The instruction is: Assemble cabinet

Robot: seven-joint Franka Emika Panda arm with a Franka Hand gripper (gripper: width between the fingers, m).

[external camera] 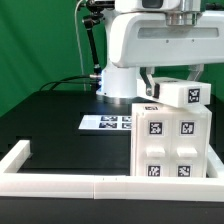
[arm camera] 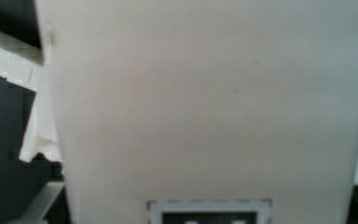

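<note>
The cabinet body is a white box standing upright at the exterior view's right front, with several square tags on its near face. A smaller white tagged block sits on top of it. My gripper hangs straight down over that block, with one dark finger on each side of it, and seems closed on it. In the wrist view the block's white face fills almost the whole picture, with a tag at one edge. My fingertips are hidden there.
The marker board lies flat on the black table behind the cabinet. The low white border rail runs along the front edge and up the exterior view's left side. The robot's base stands at the back, before a green curtain.
</note>
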